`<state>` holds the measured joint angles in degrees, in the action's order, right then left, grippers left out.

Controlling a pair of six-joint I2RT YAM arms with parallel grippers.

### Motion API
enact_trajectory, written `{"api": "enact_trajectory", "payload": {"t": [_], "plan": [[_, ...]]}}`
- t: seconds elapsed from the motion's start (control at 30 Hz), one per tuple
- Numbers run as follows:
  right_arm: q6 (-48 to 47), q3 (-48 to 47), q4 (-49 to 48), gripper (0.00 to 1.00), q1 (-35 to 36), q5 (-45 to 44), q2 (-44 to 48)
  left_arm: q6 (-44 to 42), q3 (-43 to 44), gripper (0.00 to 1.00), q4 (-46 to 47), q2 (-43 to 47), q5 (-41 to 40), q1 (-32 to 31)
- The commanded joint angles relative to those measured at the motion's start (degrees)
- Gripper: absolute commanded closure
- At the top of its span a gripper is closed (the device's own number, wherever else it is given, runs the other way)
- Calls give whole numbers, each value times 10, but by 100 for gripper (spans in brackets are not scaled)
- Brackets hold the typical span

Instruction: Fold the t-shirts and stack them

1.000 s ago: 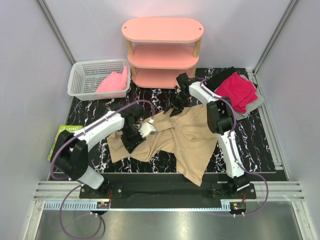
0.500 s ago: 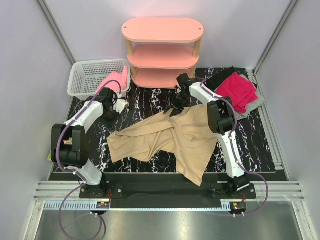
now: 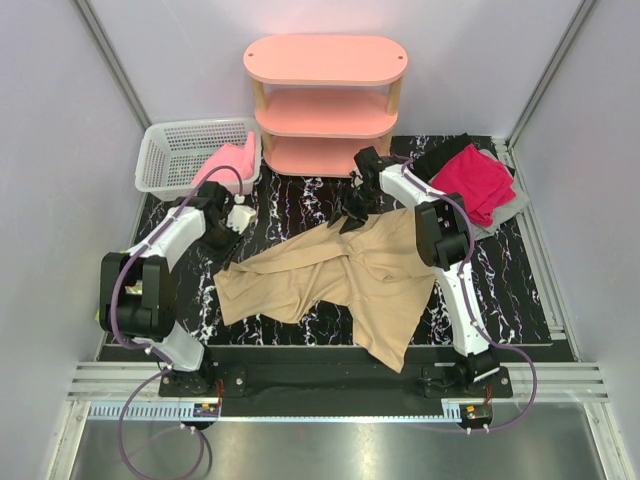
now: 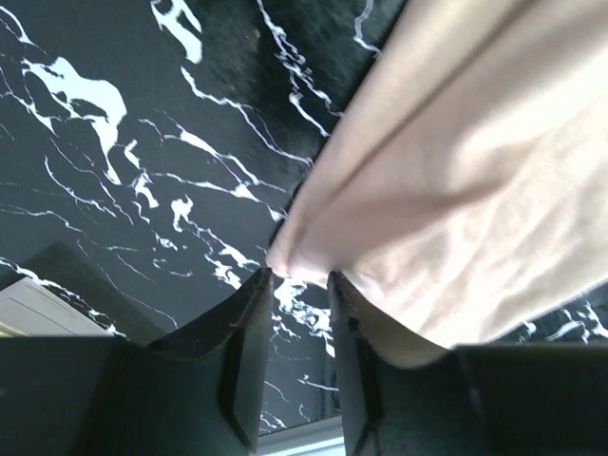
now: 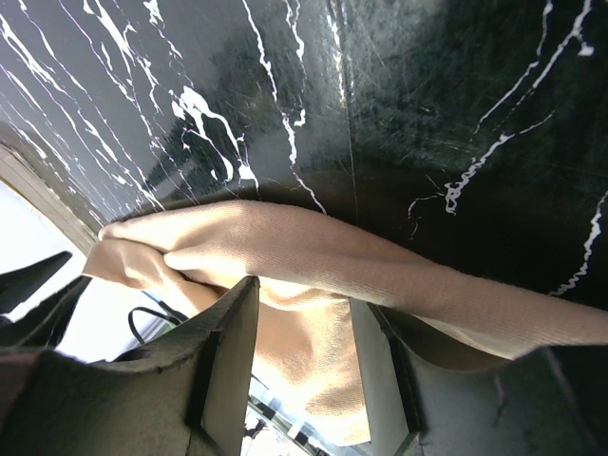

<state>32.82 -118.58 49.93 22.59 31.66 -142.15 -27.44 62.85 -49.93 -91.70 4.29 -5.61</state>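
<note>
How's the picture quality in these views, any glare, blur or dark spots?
Top external: evenly lit and sharp, with soft shadows. Left wrist: the tan t-shirt looks washed out, and the left gripper's fingers are dark and soft. Right wrist: a blown-out white patch at bottom left, and the right gripper's fingers are nearly black.

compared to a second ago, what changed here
The left gripper came off the tan t-shirt and swung left and back, toward the basket; the shirt's left side now lies spread flatter. The right gripper stays at the shirt's far edge, and the magenta t-shirt has not moved.
</note>
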Motion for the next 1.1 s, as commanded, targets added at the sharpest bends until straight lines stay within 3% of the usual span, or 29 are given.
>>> {"api": "enact_trajectory", "payload": {"t": [0.0,0.13,0.27,0.97,1.07], "plan": [[-31,20,-4,48,-12,-78,-16,-8,21,61,-30,45,36,1],[-31,20,-4,48,-12,-79,-16,-5,4,48,-38,71,52,-23],[-29,19,-4,48,-12,-78,-17,6,-31,46,-21,72,39,-56],[-33,34,-11,48,-13,-74,-10,-3,-44,51,53,18,-34,-60],[-34,35,-10,49,-12,-75,-9,-10,-55,60,71,5,-41,-57]]}}
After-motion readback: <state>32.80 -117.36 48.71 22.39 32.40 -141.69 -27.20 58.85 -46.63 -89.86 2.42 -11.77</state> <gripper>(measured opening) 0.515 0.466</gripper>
